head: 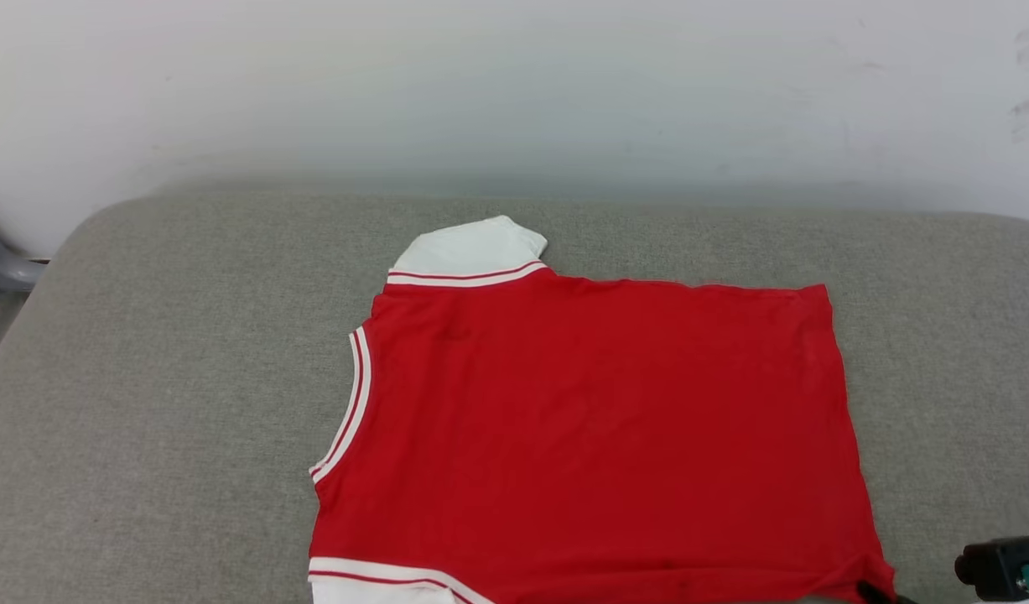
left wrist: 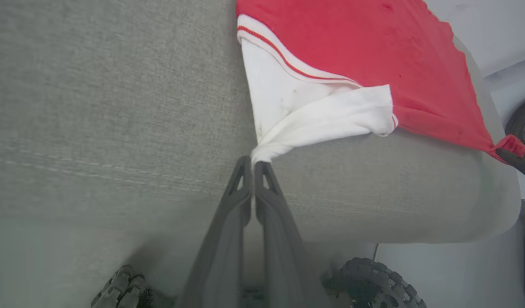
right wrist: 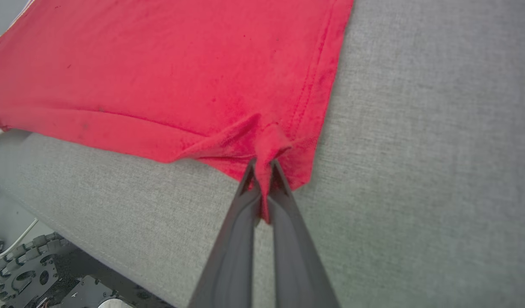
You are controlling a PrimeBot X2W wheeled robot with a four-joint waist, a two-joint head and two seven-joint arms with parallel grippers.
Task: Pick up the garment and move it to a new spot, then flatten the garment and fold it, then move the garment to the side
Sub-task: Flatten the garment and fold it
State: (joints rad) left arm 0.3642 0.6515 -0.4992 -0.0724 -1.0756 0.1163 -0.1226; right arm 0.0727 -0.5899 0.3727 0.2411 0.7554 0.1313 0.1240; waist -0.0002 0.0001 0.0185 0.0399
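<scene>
The garment (head: pixel 598 419) lies spread on a grey cushioned surface, plain red side up, collar to the left and hem to the right. One white sleeve (head: pixel 472 247) points to the far side. The near white sleeve (left wrist: pixel 313 115) is drawn to a point at the surface's front edge, and my left gripper (left wrist: pixel 253 164) is shut on that tip. My right gripper (right wrist: pixel 264 164) is shut on the bunched red hem corner (right wrist: pixel 271 145) at the near right. Its dark tip (head: pixel 876 592) shows at the bottom right of the head view. No logo is visible.
The grey cushioned surface (head: pixel 187 377) has wide bare areas left and right of the garment and ends at a white wall (head: pixel 514 84). A grey chair leg (head: pixel 7 268) stands at the far left. My base's wheels (left wrist: pixel 373 282) sit below the front edge.
</scene>
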